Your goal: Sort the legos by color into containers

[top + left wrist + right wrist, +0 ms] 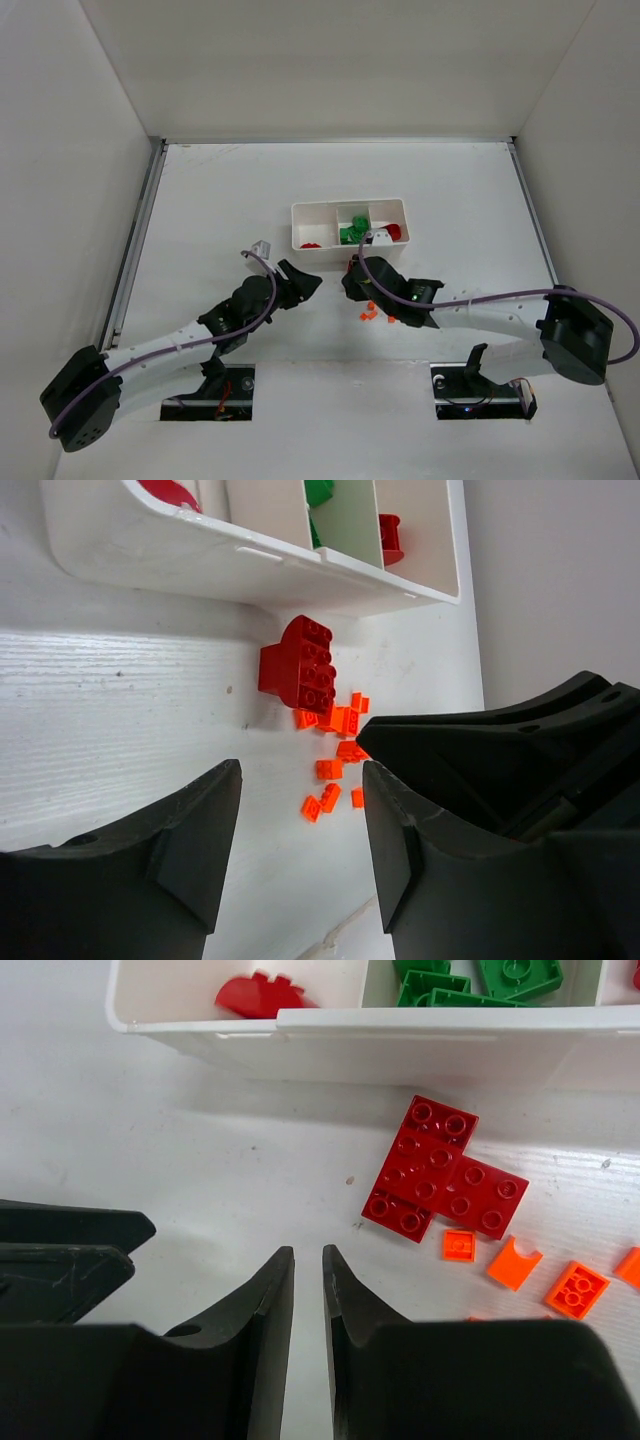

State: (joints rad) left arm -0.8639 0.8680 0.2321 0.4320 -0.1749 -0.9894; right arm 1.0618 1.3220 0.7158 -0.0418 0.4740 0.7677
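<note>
The tray (345,204) is white. Its left compartment holds a red brick (260,995), its middle compartment green bricks (470,980), and its right compartment another red piece (390,538). Just outside the tray's near wall lies a red studded block (440,1175), and tiny orange bits (515,1265) lie beside it on the white table (220,200). The left gripper (300,810) and the right gripper (307,1260) are black, and the cables (500,296) are purple.
</note>
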